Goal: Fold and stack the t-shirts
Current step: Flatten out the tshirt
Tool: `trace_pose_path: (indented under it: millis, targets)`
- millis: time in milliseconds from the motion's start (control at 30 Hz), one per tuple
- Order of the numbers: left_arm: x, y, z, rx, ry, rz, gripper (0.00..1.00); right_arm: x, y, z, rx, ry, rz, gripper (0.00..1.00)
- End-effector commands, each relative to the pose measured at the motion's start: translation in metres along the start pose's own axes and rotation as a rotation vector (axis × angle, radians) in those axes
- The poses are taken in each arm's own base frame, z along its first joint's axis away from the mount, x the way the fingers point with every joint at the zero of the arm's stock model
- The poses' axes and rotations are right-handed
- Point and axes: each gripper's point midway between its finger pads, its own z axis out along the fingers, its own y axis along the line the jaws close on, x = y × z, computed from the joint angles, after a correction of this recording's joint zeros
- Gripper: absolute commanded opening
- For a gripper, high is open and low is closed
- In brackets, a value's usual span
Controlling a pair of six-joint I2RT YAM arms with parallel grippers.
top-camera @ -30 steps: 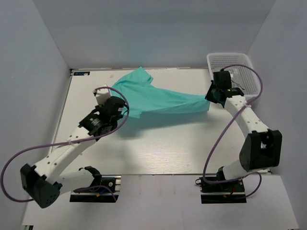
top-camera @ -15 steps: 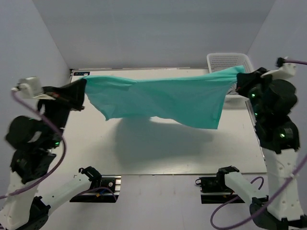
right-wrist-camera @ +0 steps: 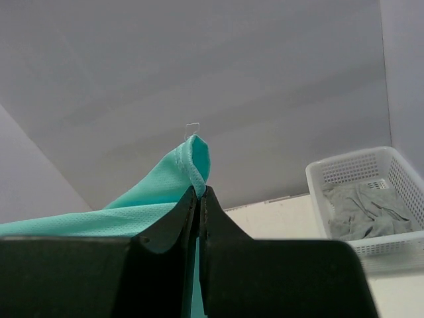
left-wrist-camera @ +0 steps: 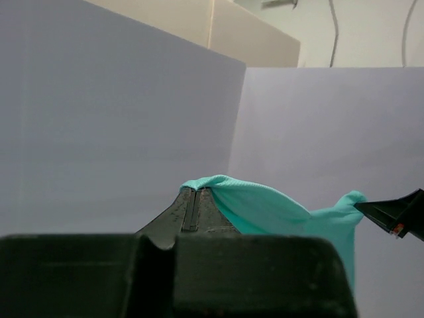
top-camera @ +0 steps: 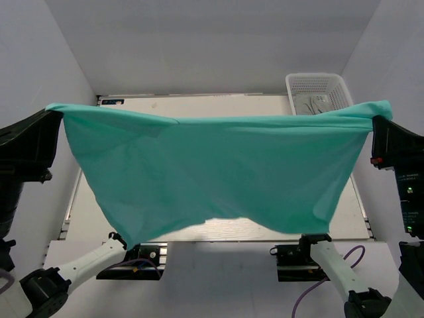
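Your left fingers and right fingers clamp the thin turquoise-green t-shirt taut above the white table; overstretching could free a corner.

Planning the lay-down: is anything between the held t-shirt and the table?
Nothing visible does. The left hand and right hand hold the t-shirt spread above the table, hiding most of it; the white mesh basket stands aside at the far right corner.
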Motion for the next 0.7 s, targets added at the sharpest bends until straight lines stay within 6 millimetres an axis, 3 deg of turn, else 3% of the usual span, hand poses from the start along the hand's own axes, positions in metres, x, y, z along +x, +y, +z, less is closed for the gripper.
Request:
trace_pose_path:
  millis: [0, 33, 67, 133, 167, 200, 233, 267, 300, 333, 367, 400, 433, 467, 500, 533, 567, 600, 633, 667]
  targets:
    - [0.059, 0.028, 0.036, -0.115, 0.112, 0.065, 0.00, 0.045, -0.019, 0.035, 0.073, 0.137, -0.042, 0.00]
    - [0.060, 0.033, 0.039, -0.142, 0.106, 0.066, 0.00, 0.052, -0.021, 0.040, 0.083, 0.154, -0.041, 0.00]
    - [0.084, 0.046, 0.045, -0.198, 0.145, 0.076, 0.00, 0.064, -0.025, 0.046, 0.091, 0.184, -0.037, 0.00]
    - [0.106, 0.079, 0.053, -0.364, 0.147, 0.114, 0.00, 0.105, -0.036, 0.071, 0.114, 0.265, -0.028, 0.00]
    - [0.149, 0.100, 0.060, -0.452, 0.224, 0.160, 0.00, 0.116, -0.038, 0.076, 0.116, 0.284, -0.021, 0.00]
    - [0.163, 0.124, 0.059, -0.580, 0.228, 0.200, 0.00, 0.140, -0.045, 0.090, 0.126, 0.327, -0.015, 0.00]
    - [0.200, 0.140, 0.056, -0.644, 0.296, 0.236, 0.00, 0.167, -0.054, 0.101, 0.144, 0.374, -0.015, 0.00]
    - [0.223, 0.155, 0.054, -0.710, 0.331, 0.271, 0.00, 0.178, -0.056, 0.110, 0.145, 0.382, -0.006, 0.00]
    - [0.261, 0.172, 0.056, -0.781, 0.388, 0.314, 0.00, 0.200, -0.064, 0.119, 0.164, 0.427, 0.000, 0.00]
    - [0.298, 0.190, 0.044, -0.837, 0.456, 0.365, 0.00, 0.241, -0.080, 0.131, 0.202, 0.492, 0.004, 0.00]
    - [0.326, 0.202, 0.038, -0.869, 0.511, 0.390, 0.00, 0.257, -0.086, 0.136, 0.217, 0.516, 0.007, 0.00]
    - [0.350, 0.216, 0.034, -0.900, 0.539, 0.391, 0.00, 0.310, -0.108, 0.145, 0.274, 0.631, -0.003, 0.00]
    - [0.400, 0.254, 0.011, -0.990, 0.652, 0.453, 0.00, 0.337, -0.119, 0.145, 0.303, 0.679, 0.002, 0.00]
    - [0.428, 0.273, 0.001, -1.032, 0.693, 0.414, 0.00, 0.345, -0.121, 0.161, 0.286, 0.651, 0.007, 0.00]
    - [0.449, 0.297, -0.016, -1.104, 0.761, 0.419, 0.00, 0.401, -0.144, 0.164, 0.337, 0.769, -0.014, 0.18]
    - [0.462, 0.332, -0.034, -1.202, 0.810, 0.415, 0.02, 0.412, -0.146, 0.176, 0.321, 0.773, -0.018, 0.26]
    - [0.522, 0.360, -0.066, -1.276, 0.947, 0.402, 0.19, 0.416, -0.147, 0.188, 0.326, 0.784, -0.020, 0.35]
    - [0.524, 0.377, -0.050, -1.322, 0.921, 0.386, 0.32, 0.464, -0.169, 0.186, 0.392, 0.894, -0.039, 0.44]
    - [0.542, 0.386, -0.073, -1.353, 1.072, 0.378, 0.47, 0.451, -0.161, 0.207, 0.363, 0.883, -0.057, 0.58]
    - [0.583, 0.398, -0.099, -1.386, 1.195, 0.371, 0.61, 0.460, -0.163, 0.205, 0.371, 0.920, -0.065, 0.63]
